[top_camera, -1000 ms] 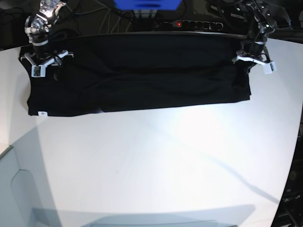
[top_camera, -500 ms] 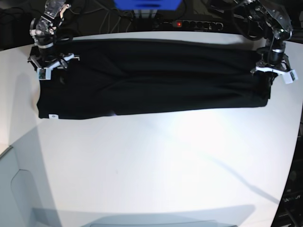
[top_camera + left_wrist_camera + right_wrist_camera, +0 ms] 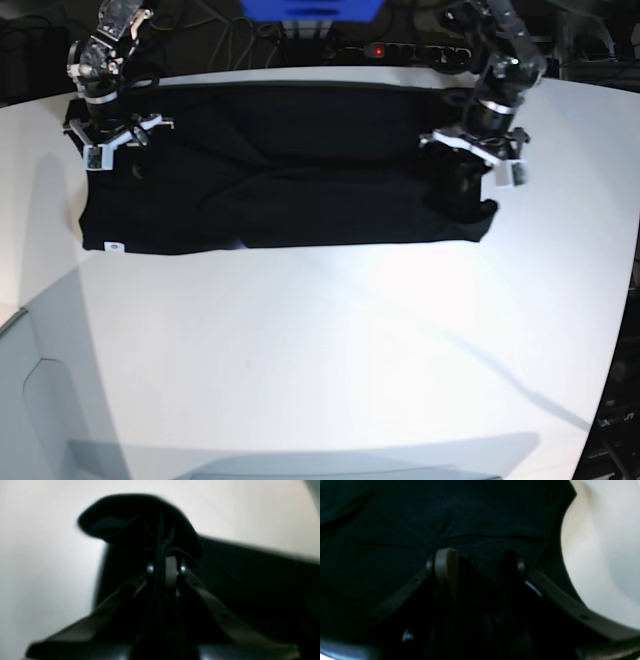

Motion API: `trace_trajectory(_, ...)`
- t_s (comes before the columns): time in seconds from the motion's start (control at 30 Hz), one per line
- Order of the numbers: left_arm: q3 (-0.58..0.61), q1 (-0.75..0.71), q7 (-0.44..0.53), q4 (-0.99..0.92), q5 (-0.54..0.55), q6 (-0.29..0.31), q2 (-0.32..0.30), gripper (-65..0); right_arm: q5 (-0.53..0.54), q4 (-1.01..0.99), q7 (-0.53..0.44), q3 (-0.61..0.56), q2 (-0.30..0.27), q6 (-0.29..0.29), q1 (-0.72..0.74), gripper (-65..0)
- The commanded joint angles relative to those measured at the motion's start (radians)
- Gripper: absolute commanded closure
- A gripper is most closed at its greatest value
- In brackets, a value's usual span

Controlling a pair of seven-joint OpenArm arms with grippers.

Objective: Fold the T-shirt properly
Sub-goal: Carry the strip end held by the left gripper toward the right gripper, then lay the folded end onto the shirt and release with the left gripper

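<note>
Inward has come the left end effector [image 3: 462, 165], clamped on the T-shirt [image 3: 290, 165]; right end effector [image 3: 112, 140] parted.

We see two dark arms with silvery metal joints, each ending in a white bracket. The left end effector [image 3: 470, 160] and right end effector [image 3: 108, 142] carry slim grey-brown fingers [image 3: 446, 567] fixed with small shiny screws.

T-shirt [image 3: 290, 165] lies across far part of bench [image 3: 330, 350]. Right hand [image 3: 108, 140] at its left end; left hand [image 3: 468, 160] over its right end.
</note>
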State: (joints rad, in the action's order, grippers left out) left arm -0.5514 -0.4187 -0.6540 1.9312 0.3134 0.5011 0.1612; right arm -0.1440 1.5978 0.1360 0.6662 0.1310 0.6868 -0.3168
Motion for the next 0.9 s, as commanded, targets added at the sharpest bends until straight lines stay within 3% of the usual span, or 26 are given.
trace_trajectory(0.0, 0.046, 0.001, 0.026, 0.018, -0.016, 0.003, -0.004, -0.1, -0.012, 0.009, 0.014, 0.002, -0.003, 0.011, -0.006, -29.8)
trace_trajectory(0.1, 0.195, 0.001, 0.027, 0.018, -0.101, -0.005, -0.004, -0.1, -0.012, 0.009, 0.014, 0.002, -0.003, 0.011, -0.008, -29.8)
trace_trajectory(0.27, 0.449, -0.001, 0.115, 0.007, -0.159, -0.195, -0.004, 0.0, -0.012, 0.009, 0.014, 0.002, -0.003, 0.011, -0.006, -29.8)
trace_trajectory(0.43, 0.63, 0.008, 0.168, -0.034, -0.158, -0.327, -0.004, 0.0, -0.012, 0.009, 0.014, 0.002, -0.003, 0.011, -0.008, -29.8)
trace_trajectory(0.67, 0.89, 0.057, 0.291, -0.178, -0.155, -0.54, -0.09, 0.0, -0.012, 0.009, 0.014, 0.0, -0.003, 0.011, -0.006, -29.8)
trace_trajectory(0.77, 0.94, 0.08, 0.331, -0.21, -0.15, -0.583, -0.122, 0.0, -0.012, 0.009, 0.014, 0.0, -0.004, 0.011, -0.006, -29.8)
trace_trajectory(0.87, 0.976, 0.108, 0.33, -0.223, -0.148, -0.586, -0.137, 0.0, -0.012, 0.009, 0.014, 0.0, -0.006, 0.011, -0.006, -29.8)
